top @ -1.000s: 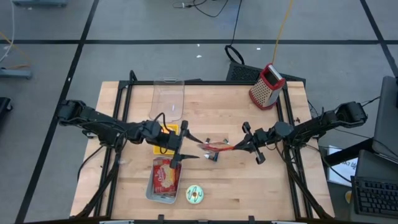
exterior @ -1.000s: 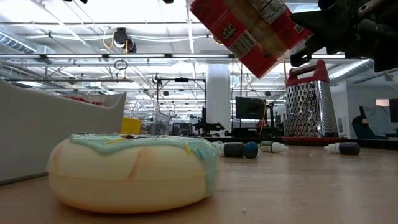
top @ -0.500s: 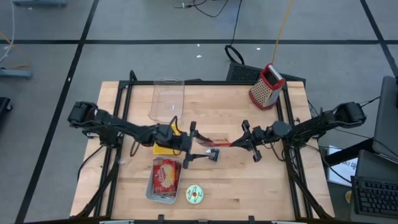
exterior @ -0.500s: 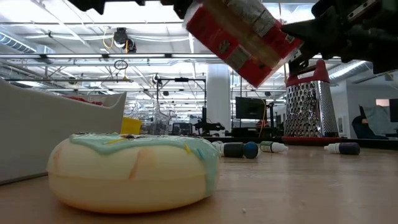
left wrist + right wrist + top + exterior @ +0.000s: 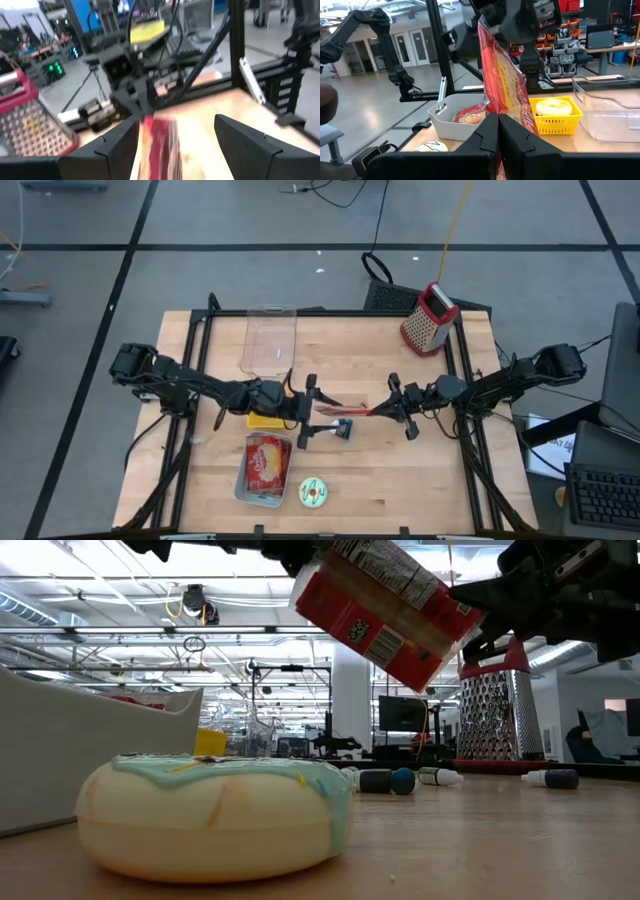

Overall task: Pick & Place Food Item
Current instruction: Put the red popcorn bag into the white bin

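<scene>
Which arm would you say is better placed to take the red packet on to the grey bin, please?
Probably the left: its open gripper already brackets the red packet and sits nearer the grey bin. The right gripper holds it, farther off.

You see the red snack packet (image 5: 345,412) held up off the table near its middle, between the two arms, flat and thin, tilted in the low view (image 5: 385,610) with its barcode and printed back panel showing. One end sits pinched between the right gripper (image 5: 497,131)'s fingers; its front shows yellow lettering on red. It hangs above the wooden surface, touching nothing below.
</scene>
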You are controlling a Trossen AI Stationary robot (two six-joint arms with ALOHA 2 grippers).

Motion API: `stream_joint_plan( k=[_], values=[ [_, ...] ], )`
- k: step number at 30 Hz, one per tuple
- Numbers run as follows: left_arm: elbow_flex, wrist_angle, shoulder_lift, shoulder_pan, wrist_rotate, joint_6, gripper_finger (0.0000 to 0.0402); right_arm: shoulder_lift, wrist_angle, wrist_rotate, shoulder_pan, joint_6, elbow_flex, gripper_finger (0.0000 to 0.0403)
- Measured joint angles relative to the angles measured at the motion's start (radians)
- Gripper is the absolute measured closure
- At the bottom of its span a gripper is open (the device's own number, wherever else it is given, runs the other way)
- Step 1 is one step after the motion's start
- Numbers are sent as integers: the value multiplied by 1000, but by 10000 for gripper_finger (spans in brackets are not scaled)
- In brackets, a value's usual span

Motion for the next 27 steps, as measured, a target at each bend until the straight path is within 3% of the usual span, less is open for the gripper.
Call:
stream_joint_plan(
  k=[5, 17, 27],
  values=[
    [0, -41, 0, 0, -64, -1, 144, 0, 3, -1, 0, -6, 0, 402],
    [-1, -142, -108, -20, -61, -43, 145, 0, 9, -2, 0, -15, 0, 402],
    [-1, -159, -82, -21, -41, -74, 145, 0, 18, 0, 0, -18, 0, 403]
  ],
)
